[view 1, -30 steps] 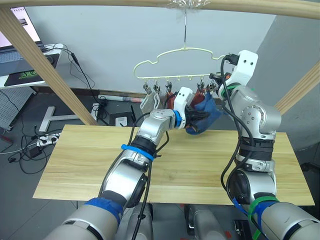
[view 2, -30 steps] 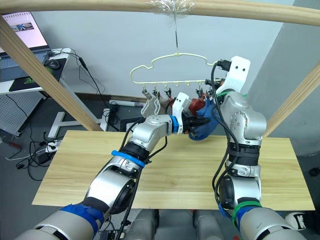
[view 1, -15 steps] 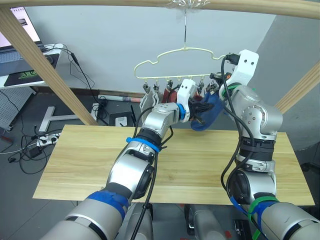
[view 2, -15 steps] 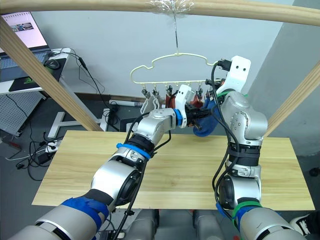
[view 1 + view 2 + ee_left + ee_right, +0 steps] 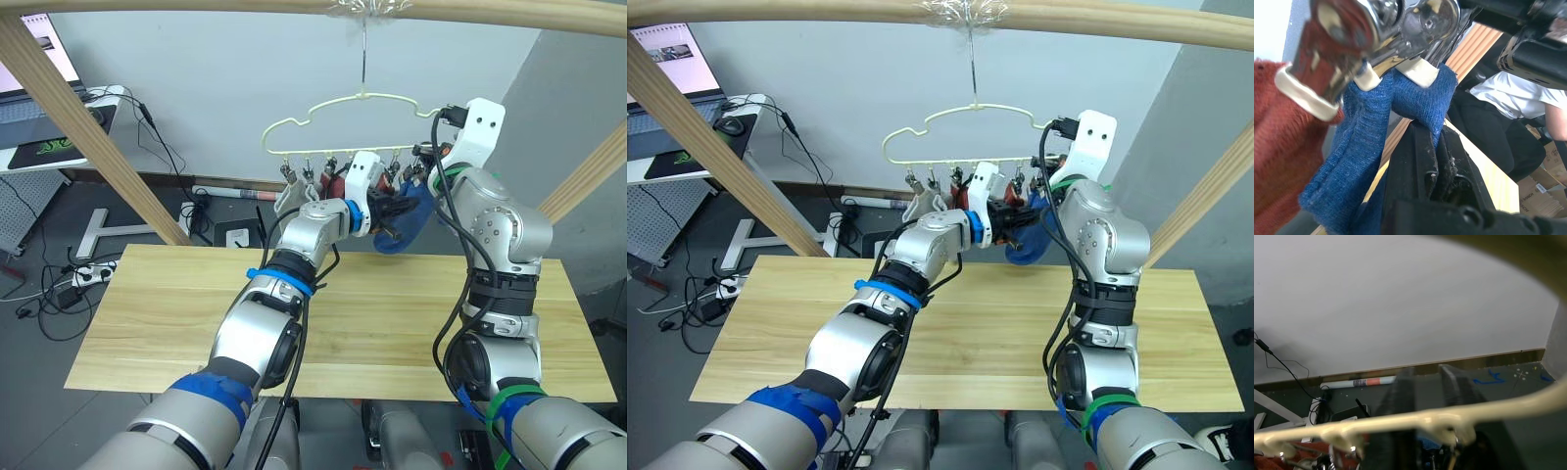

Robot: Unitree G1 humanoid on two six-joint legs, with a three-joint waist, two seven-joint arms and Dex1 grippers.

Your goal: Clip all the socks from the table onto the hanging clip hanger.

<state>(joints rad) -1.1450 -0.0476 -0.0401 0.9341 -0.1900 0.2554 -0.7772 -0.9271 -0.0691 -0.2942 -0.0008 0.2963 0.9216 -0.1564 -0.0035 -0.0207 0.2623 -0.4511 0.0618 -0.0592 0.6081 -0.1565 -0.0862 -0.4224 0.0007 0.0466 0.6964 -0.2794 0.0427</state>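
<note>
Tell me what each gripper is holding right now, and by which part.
The left gripper pinches the blue sock by its folded top edge, just under a metal clip. The right gripper holds nothing.

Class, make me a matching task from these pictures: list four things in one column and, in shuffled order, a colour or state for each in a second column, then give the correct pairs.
Things
1. clip hanger
2. blue sock
3. left pincer
4. table

Colour or state
A. light wood with visible grain
B. pinched in a metal clip at its top edge
C. pale yellow, hanging by its hook from a wooden pole
D. black fingers shut on knit fabric

Pairs: 1-C, 2-B, 3-D, 4-A
</note>
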